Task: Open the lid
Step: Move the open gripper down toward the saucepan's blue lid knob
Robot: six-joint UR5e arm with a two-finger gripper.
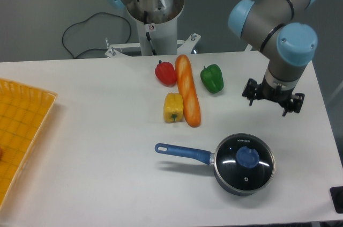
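Observation:
The round dark glass lid [236, 165] with a metal rim and a blue knob [247, 157] lies closed on the dark saucepan [230, 185] at the front right of the white table. The pan's blue handle [182, 153] points left. My gripper [273, 98] hangs from the arm's blue-capped wrist, behind the pan and slightly to its right, well apart from the lid. Its black mount and fingers show. The fingers are spread open. It holds nothing that I can see.
A long orange bread loaf [188, 90] lies mid-table with a red pepper [166, 73], a green pepper [212, 78] and a yellow pepper [173, 107] around it. A yellow tray [21, 125] sits at the left edge. The arm's base [153, 17] stands behind the table.

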